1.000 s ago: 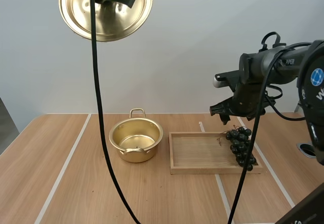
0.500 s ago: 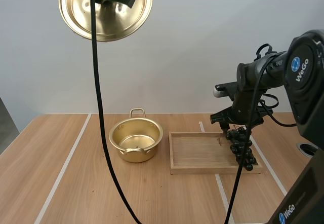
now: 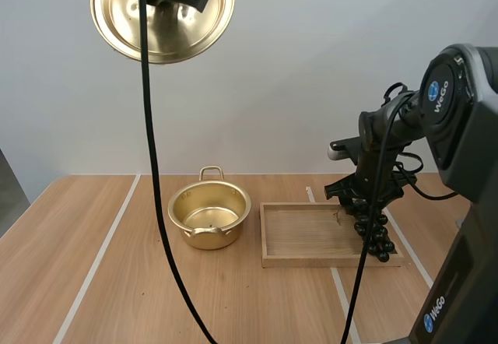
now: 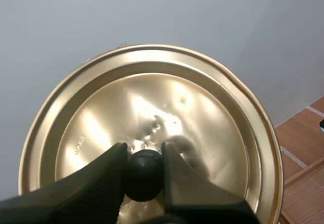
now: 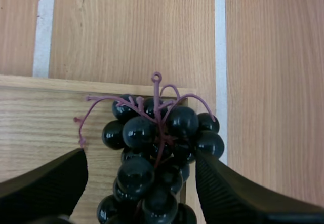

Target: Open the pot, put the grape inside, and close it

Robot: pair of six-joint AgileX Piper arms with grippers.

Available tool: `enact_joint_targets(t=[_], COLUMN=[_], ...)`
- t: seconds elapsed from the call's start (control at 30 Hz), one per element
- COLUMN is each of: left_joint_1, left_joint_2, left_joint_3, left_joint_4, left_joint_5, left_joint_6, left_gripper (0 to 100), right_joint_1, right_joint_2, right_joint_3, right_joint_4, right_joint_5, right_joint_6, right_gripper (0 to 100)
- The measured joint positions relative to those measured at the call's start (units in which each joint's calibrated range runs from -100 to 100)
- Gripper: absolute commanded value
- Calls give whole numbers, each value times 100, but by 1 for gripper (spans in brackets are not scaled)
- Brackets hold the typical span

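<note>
in the high view the lid (image 3: 163,33) is cut off by the upper edge. in the left wrist view the left gripper (image 4: 144,153) hides both sides of the lid's knob (image 4: 144,176). in the right wrist view the grapes (image 5: 154,148) and wooden tray (image 5: 40,117) run out of frame.

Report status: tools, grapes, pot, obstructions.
Left tool shut on lid, held high. Right tool open, astride grapes at tray's right end. Pot open; nothing blocking.
</note>
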Motion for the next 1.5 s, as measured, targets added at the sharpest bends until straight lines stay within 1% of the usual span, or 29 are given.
enact_joint_targets(t=[0.3,0.57,0.83,1.03,1.07,1.1,1.13,1.17,1.2,1.23,1.5], left_joint_1=[0,0,0,0,0,0,0,0,0,0,0], left_joint_2=[0,0,0,0,0,0,0,0,0,0,0], left_joint_3=[0,0,0,0,0,0,0,0,0,0,0], left_joint_4=[0,0,-11,-21,-21,-21,-21,-21,-21,-21,-21], left_joint_5=[0,0,0,0,0,0,0,0,0,0,0], left_joint_6=[0,0,0,0,0,0,0,0,0,0,0], left_gripper=[0,0,0,0,0,0,0,0,0,0,0], right_joint_1=[0,0,0,0,0,0,0,0,-9,-9,-9], right_joint_2=[25,428,467,707,719,731,731,731,731,731,771], right_joint_3=[0,-11,-11,-26,-26,-26,-29,-41,-59,-87,-218], right_joint_4=[-64,-116,-167,-260,-260,-260,-260,-293,-321,-323,-301], right_joint_5=[112,133,0,-119,-145,-145,-163,-203,-203,-220,-128], right_joint_6=[33,41,41,43,43,43,43,43,43,54,122], right_gripper=[100,100,100,100,99,85,63,39,12,0,0])
